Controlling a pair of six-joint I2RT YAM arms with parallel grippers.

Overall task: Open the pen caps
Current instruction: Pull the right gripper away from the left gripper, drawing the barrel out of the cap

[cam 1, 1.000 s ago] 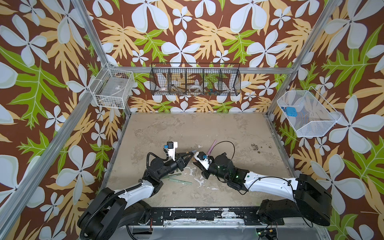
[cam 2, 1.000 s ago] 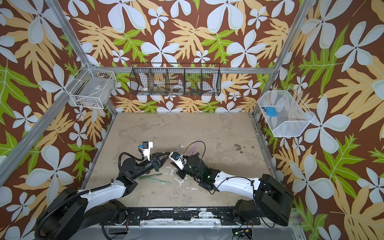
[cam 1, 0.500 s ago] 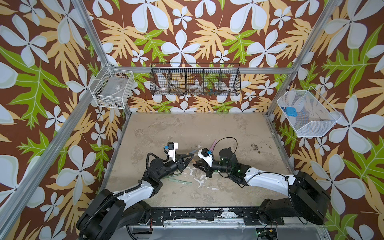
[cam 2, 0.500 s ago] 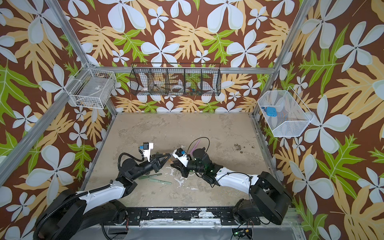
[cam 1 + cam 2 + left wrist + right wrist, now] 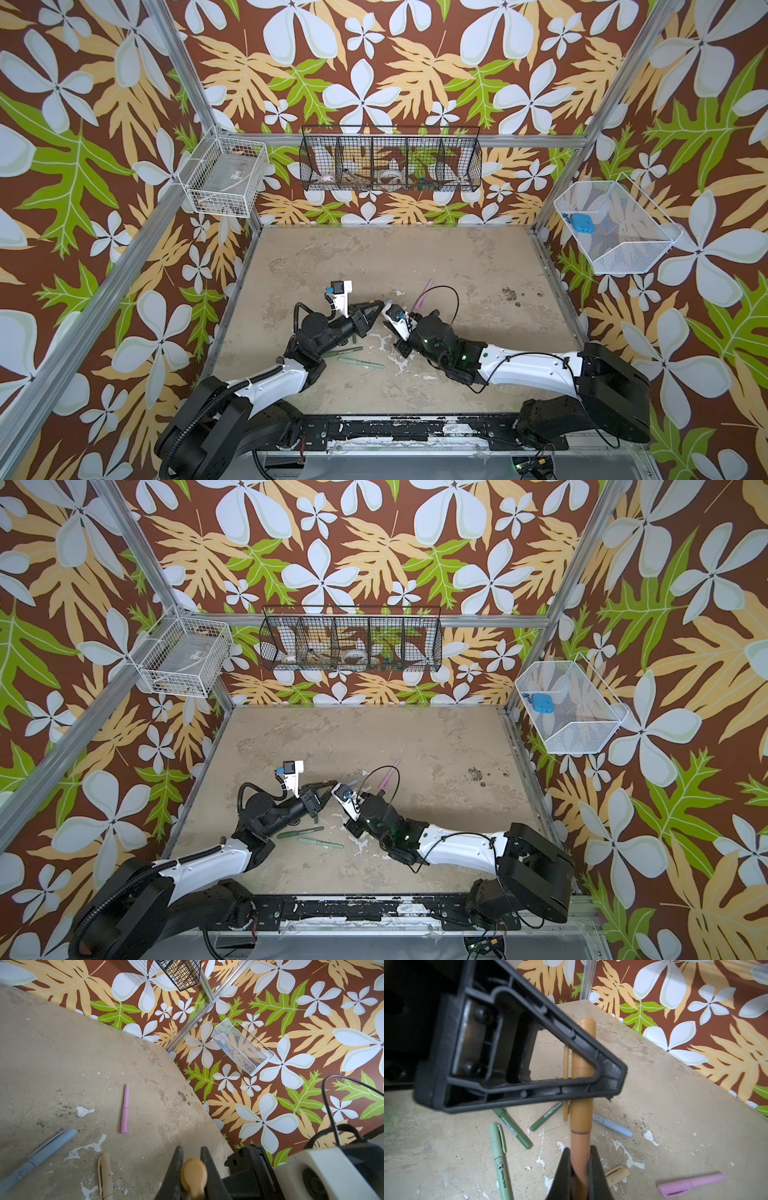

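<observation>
With right gripper (image 5: 580, 1150) clamped on the slim brown plastic pen (image 5: 578, 1142) and left gripper (image 5: 192, 1153) on its stubby brown cap (image 5: 581, 1114) — aloft over the beige tabletop's (image 5: 415, 266) front half — pull straight apart, no bending.

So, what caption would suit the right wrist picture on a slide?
Left gripper clamps the brown cap, right gripper the brown pen, above other pens lying loose.

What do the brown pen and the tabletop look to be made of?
The brown pen: likely plastic, smooth and matte, with a moulded clip along its cap. The tabletop: seemingly a coated board, beige and matte, its coating chipped to white in patches.
</observation>
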